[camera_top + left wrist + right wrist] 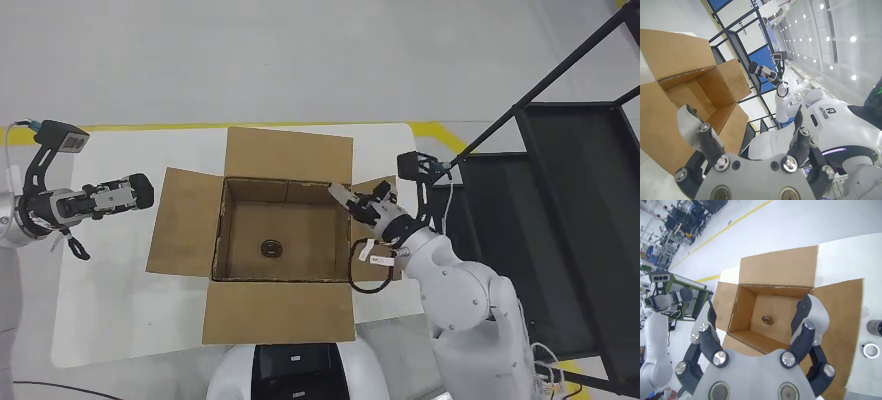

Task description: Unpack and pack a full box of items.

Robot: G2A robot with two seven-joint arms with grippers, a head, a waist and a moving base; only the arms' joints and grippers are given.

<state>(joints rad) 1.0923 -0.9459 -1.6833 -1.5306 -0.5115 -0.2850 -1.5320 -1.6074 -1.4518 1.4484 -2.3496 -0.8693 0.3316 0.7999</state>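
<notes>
Right end effector [758,304] hung open and empty above the box [779,266], over its right wall. One small dark round part [768,320] lay near the middle of the box floor. A grey cylinder [874,327] and a white ring [870,350] stood on the tabletop [844,256] beyond the box's right flap. Left end effector [140,190], also open, was well left of the box. Lifting the part likely called for a straight descent clear of the walls, with the fingers [810,311] straddling it before closing.

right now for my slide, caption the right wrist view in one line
Open right gripper hovering over an open cardboard box with one small brown ring-shaped part on its floor.
</notes>
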